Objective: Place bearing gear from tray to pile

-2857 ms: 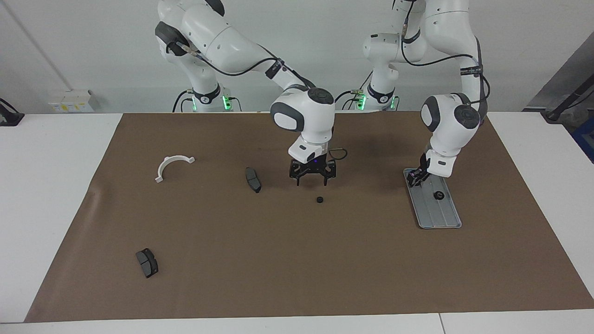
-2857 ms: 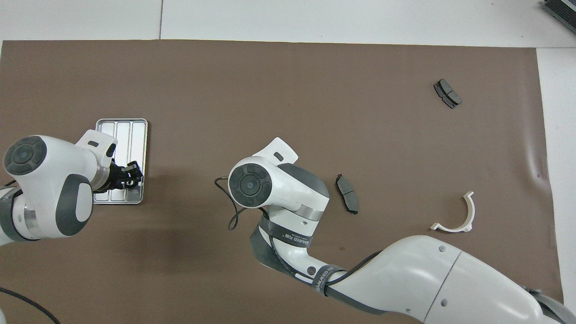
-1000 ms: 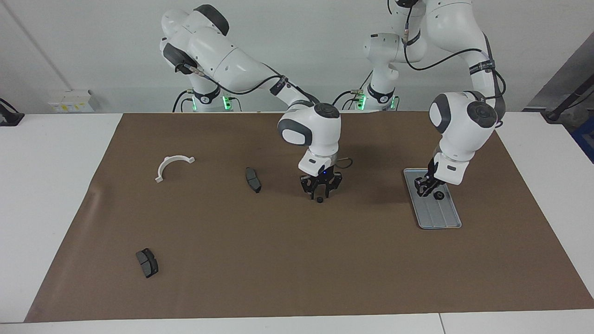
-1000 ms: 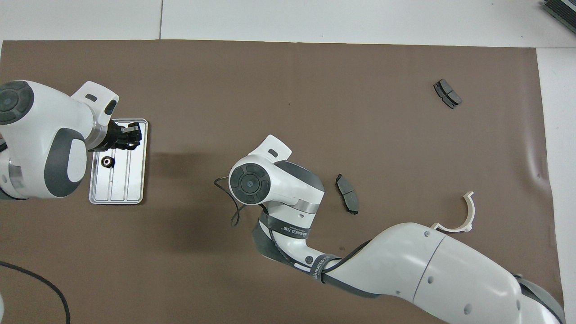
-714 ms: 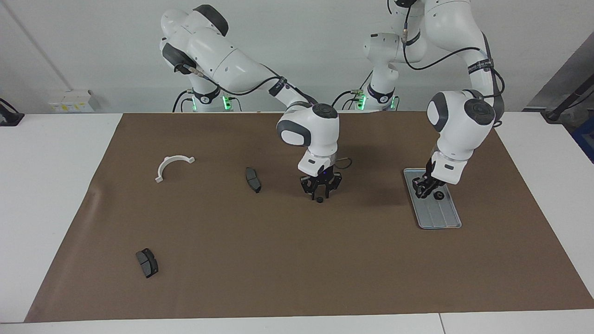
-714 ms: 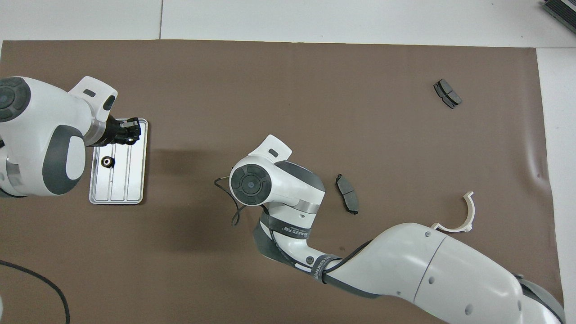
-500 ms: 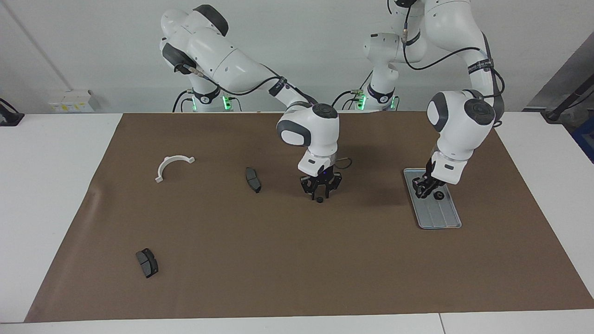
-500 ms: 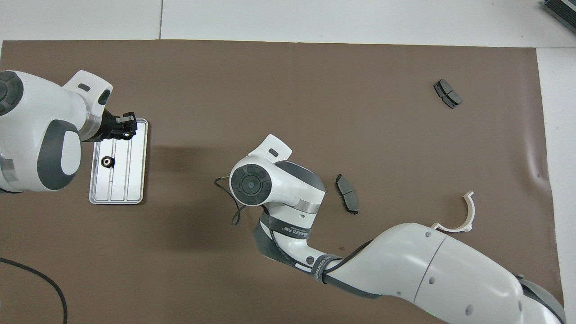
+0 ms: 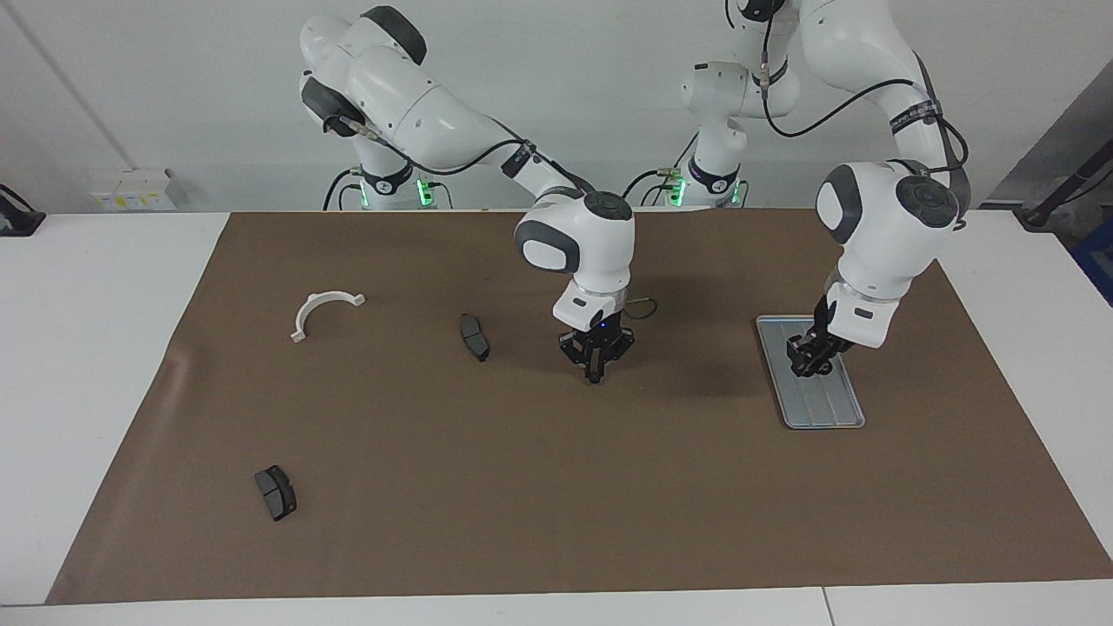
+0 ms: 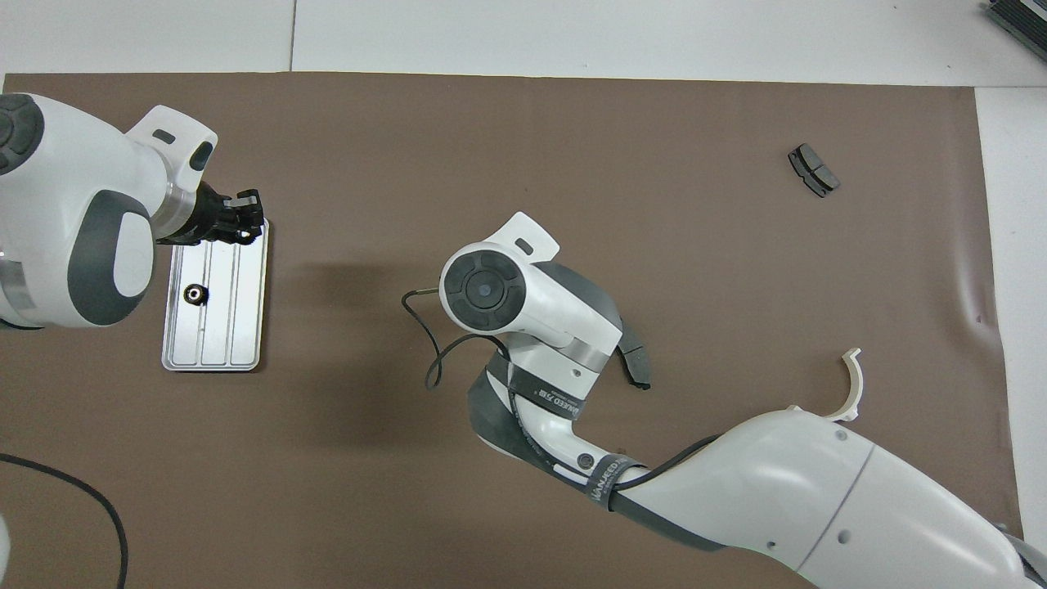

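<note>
While the right gripper [image 9: 594, 372] rests at the facing view's centre, fingertips closed on what is most likely a small black part, the bearing gear [image 10: 195, 293] lies in the tray [image 10: 241, 319], overhead view's centre left. The left gripper [image 10: 239, 221], partly open and most likely holding something, hovers over the tray's upper rim. It should carry what it holds clear of the tray before opening.

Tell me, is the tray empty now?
No. In the overhead view a small black bearing gear lies on the tray, near its edge.

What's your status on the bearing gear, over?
Right pincer shut on something, most likely, low over mid-mat. Left pincer over the tray. Bearing gear sits on tray, ungripped. Nothing in the way.
</note>
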Robot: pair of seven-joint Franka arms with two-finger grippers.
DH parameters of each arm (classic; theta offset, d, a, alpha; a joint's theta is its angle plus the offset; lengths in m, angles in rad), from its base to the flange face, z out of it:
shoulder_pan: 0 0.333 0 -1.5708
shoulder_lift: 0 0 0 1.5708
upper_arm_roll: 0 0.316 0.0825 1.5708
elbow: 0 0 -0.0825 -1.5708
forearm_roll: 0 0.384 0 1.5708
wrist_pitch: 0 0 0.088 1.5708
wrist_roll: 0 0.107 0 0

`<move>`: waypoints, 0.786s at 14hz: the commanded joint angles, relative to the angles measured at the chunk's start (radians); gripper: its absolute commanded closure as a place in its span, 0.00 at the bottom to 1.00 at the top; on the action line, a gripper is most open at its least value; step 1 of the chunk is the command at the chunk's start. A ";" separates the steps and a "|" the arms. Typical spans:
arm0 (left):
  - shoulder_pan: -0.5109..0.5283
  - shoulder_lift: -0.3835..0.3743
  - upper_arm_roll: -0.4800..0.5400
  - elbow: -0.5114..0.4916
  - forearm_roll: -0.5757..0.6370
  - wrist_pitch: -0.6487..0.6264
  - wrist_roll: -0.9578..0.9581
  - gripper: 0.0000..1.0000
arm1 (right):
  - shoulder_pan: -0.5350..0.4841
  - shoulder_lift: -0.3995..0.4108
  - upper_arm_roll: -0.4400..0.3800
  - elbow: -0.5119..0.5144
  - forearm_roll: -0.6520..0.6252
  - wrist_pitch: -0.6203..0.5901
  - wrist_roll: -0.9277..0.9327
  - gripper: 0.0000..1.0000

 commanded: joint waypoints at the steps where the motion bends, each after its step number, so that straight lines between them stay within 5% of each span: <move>1: -0.090 0.015 0.009 0.029 -0.012 -0.025 -0.067 1.00 | -0.027 -0.179 -0.112 -0.039 0.237 -0.074 -0.221 1.00; 6: -0.303 0.010 0.009 0.007 -0.012 0.004 -0.188 1.00 | -0.027 -0.266 -0.387 -0.065 0.472 -0.074 -0.613 1.00; 11: -0.461 0.091 0.011 -0.022 -0.012 0.122 -0.270 1.00 | -0.031 -0.188 -0.553 -0.047 0.592 0.055 -0.859 1.00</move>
